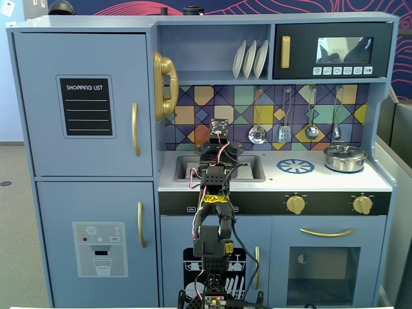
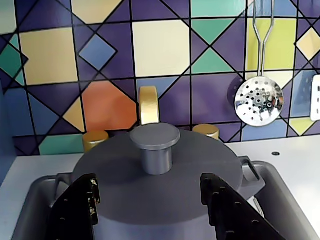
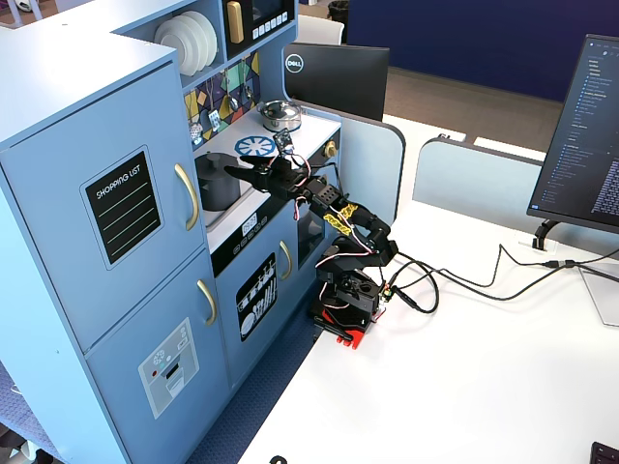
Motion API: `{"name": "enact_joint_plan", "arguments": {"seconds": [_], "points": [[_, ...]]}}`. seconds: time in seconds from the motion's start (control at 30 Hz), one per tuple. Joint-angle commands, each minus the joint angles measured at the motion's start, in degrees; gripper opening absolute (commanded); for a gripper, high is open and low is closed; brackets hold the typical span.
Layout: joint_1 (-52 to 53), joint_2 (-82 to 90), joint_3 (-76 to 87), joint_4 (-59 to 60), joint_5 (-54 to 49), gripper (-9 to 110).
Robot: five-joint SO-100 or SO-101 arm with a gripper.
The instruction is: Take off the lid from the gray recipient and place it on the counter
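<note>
Pale counter (image 1: 277,180) with burner print (image 1: 295,166), steel pot (image 1: 345,158), sink recess (image 1: 187,168).

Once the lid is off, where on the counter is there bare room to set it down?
In a fixed view, the counter is bare along its front edge and on the burner print, between the sink and the steel pot. The sink is crowded: the gray recipient, its lid on, fills it, with the open gripper straddling the knob.

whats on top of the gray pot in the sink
The dark-gray lid with its central knob covers the gray pot fully. The pot's inside is hidden. The open end effector flanks the knob.
</note>
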Motion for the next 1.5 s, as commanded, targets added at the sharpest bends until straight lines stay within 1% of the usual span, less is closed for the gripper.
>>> {"name": "enact_joint_plan", "arguments": {"seconds": [0.0,0.33,0.7,0.77,0.8,0.83,1.07,1.27,1.47], "points": [[-0.26,-4.57,-4.92,-3.78,-1.32,17],[-0.09,-20.13,-14.77,-9.32,-0.88,15],[-1.58,-27.42,-18.98,-10.63,-0.97,13],[-1.85,-28.30,-19.95,-10.63,-0.97,12],[-2.20,-28.65,-20.30,-10.72,-1.05,8],[-2.55,-28.83,-20.65,-10.55,-1.58,0],[-2.02,-29.44,-24.87,-8.53,-2.11,0],[-0.88,-28.48,-31.99,-7.38,-3.60,0],[6.50,-24.87,-34.28,-2.72,-3.52,0]]}}
